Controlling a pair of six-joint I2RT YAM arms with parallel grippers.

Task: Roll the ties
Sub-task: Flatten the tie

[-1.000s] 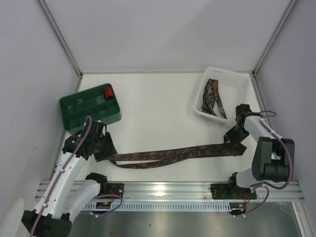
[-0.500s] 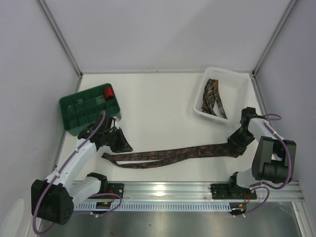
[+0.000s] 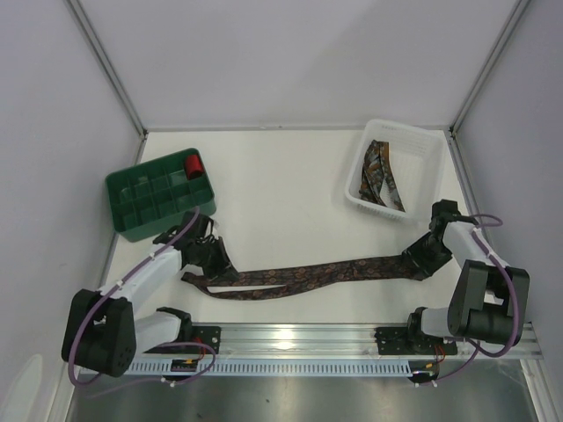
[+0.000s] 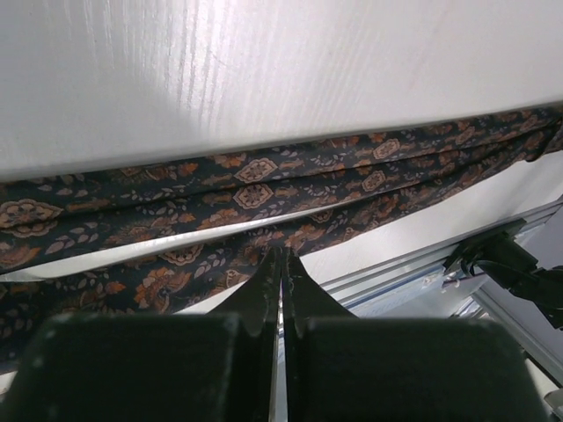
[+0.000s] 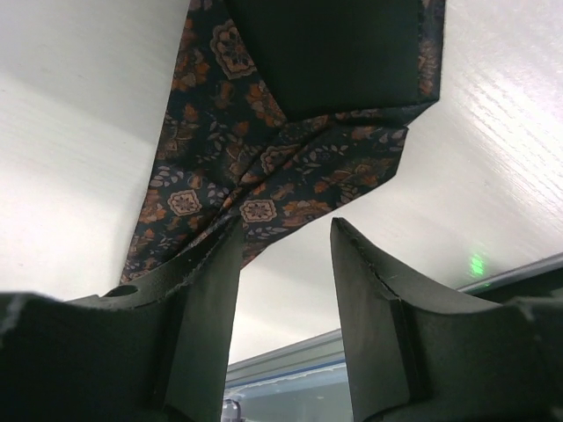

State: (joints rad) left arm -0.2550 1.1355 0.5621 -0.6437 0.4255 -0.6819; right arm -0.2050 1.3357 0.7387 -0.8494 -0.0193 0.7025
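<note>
Now, the tie [image 3: 308, 274] stretches left to right along the near table [image 3: 281, 176]. Left gripper [image 4: 281, 257] is pinched shut, just above its left end; right gripper [image 5: 286, 229] stands open over the wide right end.

A patterned tie [image 3: 308, 274] lies stretched flat. At its left end sits the left gripper [image 3: 215, 264], at its right end the right gripper [image 3: 420, 262]; beyond it stand a green tray [image 3: 158, 195] and a white basket [image 3: 422, 145].
</note>
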